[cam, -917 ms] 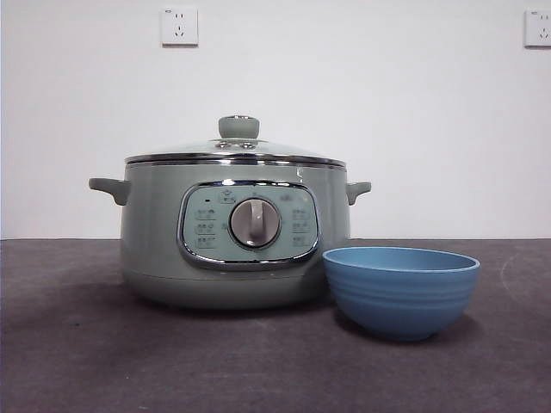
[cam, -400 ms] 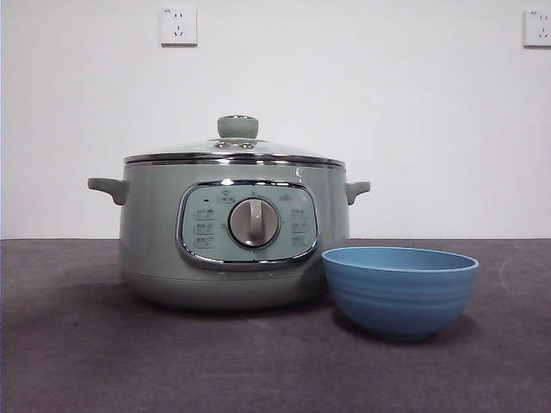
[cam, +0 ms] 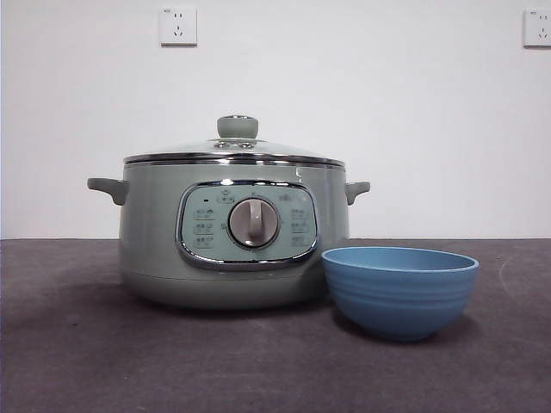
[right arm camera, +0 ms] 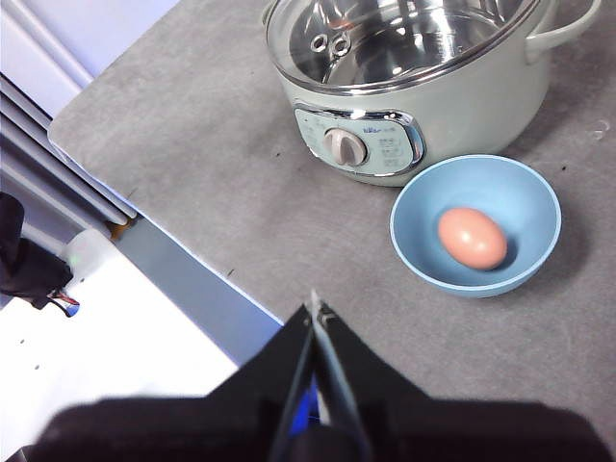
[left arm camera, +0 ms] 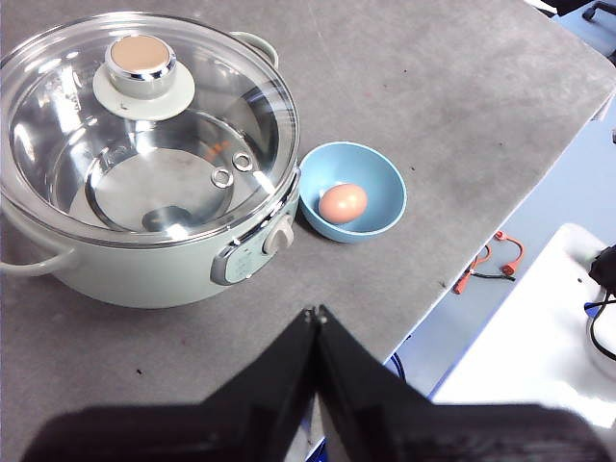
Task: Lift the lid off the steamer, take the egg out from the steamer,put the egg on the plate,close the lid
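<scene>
Front: I see lid seated on steamer, plate just beside it on the surface. Left wrist: left hand pinched closed, empty; egg in plate. Right wrist: right hand closed, empty, clear of plate.

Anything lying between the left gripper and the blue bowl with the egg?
No. In the left wrist view only bare grey table lies between the shut left gripper and the bowl holding the egg.
</scene>
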Available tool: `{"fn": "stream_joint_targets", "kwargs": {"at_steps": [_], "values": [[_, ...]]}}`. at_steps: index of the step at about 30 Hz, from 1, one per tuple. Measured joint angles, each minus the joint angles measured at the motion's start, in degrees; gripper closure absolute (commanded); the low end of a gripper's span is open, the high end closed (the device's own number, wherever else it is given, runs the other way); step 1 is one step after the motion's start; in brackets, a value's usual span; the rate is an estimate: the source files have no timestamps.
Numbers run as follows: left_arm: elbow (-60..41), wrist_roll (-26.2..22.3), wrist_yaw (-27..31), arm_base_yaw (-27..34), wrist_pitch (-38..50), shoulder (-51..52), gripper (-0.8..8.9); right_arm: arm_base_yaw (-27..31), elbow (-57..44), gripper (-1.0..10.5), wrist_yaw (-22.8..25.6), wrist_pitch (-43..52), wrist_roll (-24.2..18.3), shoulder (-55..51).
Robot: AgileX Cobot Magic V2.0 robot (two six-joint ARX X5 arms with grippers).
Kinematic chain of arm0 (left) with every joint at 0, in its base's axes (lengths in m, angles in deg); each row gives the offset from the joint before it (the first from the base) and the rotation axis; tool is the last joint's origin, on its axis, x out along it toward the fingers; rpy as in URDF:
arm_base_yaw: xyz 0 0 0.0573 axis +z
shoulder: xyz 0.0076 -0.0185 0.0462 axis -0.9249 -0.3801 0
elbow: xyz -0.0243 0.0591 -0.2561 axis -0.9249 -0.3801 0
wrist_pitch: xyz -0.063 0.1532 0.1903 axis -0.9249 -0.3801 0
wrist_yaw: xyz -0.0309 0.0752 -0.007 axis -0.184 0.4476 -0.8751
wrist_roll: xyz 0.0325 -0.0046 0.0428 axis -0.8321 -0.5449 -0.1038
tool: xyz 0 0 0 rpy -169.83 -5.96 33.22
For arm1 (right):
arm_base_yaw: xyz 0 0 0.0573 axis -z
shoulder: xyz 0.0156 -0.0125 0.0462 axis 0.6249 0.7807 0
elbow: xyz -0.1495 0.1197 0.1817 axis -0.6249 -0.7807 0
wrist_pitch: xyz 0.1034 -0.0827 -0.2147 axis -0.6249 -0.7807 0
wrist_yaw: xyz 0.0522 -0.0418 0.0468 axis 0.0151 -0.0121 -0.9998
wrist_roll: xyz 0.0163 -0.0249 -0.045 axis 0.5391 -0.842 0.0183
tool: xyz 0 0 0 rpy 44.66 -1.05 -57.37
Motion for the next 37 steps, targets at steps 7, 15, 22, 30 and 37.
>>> {"fn": "stream_joint_targets", "kwargs": {"at_steps": [7, 15, 22, 30, 37], "values": [[0.0, 0.0, 0.0, 0.0, 0.7, 0.0, 8.17, 0.0, 0.0, 9.5, 0.0, 0.0, 0.0, 0.0], [-0.1, -4.8, 7.7, 3.6, 14.1, 0.6, 8.17, 0.0, 0.0, 9.5, 0.0, 0.0, 0.0, 0.0], [-11.3, -8.0, 3.2, 20.2, 34.1, 11.1, 8.17, 0.0, 0.0, 9.5, 0.0, 0.0, 0.0, 0.0], [-37.7, -8.4, 3.0, 29.7, 52.2, 27.9, 8.17, 0.0, 0.0, 9.5, 0.0, 0.0, 0.0, 0.0], [-55.9, -8.2, 3.6, 32.7, 52.4, 38.6, 8.17, 0.0, 0.0, 9.5, 0.0, 0.0, 0.0, 0.0]]}}
